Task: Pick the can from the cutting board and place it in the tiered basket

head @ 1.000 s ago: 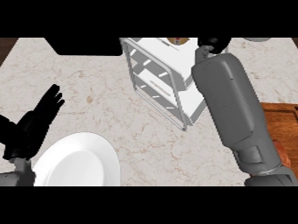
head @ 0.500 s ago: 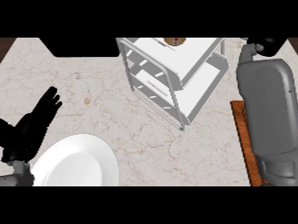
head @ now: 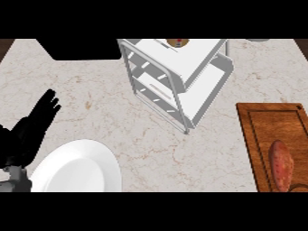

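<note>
Can [head: 177, 43] sits on tiered basket [head: 183, 85] top shelf, looks light, rigid, slick, best gripped round its sides; left hand [head: 24, 131] open, empty, resting by plate [head: 79, 167].

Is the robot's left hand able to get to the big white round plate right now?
Probably yes. The black left hand rests open right beside the white round plate at the counter's lower left, and nothing lies between them.
</note>
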Controlling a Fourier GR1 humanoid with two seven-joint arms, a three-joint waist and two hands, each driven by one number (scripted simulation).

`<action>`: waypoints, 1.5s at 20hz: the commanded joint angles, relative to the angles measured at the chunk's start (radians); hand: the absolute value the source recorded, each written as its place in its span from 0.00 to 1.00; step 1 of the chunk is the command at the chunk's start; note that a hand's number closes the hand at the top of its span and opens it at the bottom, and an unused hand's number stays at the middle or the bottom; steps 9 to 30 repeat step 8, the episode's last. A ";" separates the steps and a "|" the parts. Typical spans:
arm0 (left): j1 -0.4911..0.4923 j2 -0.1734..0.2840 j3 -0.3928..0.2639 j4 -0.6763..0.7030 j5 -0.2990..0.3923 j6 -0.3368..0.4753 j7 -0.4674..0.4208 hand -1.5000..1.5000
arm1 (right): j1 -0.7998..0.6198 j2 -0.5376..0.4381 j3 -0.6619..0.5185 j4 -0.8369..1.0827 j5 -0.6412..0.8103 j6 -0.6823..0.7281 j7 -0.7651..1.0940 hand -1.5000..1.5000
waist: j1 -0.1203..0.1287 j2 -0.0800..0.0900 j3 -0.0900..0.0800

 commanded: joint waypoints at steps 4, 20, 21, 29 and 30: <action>0.028 -0.015 -0.004 0.015 -0.016 -0.012 -0.047 0.50 | 0.231 -0.155 -0.178 -0.269 -0.214 0.181 0.055 0.00 | 0.007 0.003 0.000; -0.029 0.000 0.017 0.001 0.012 -0.014 0.035 0.50 | 0.343 -0.209 -0.298 -0.352 -0.371 0.271 0.036 0.00 | 0.006 0.003 0.000; -0.029 0.000 0.017 0.001 0.012 -0.014 0.035 0.50 | 0.343 -0.209 -0.298 -0.352 -0.371 0.271 0.036 0.00 | 0.006 0.003 0.000; -0.029 0.000 0.017 0.001 0.012 -0.014 0.035 0.50 | 0.343 -0.209 -0.298 -0.352 -0.371 0.271 0.036 0.00 | 0.006 0.003 0.000; -0.029 0.000 0.017 0.001 0.012 -0.014 0.035 0.50 | 0.343 -0.209 -0.298 -0.352 -0.371 0.271 0.036 0.00 | 0.006 0.003 0.000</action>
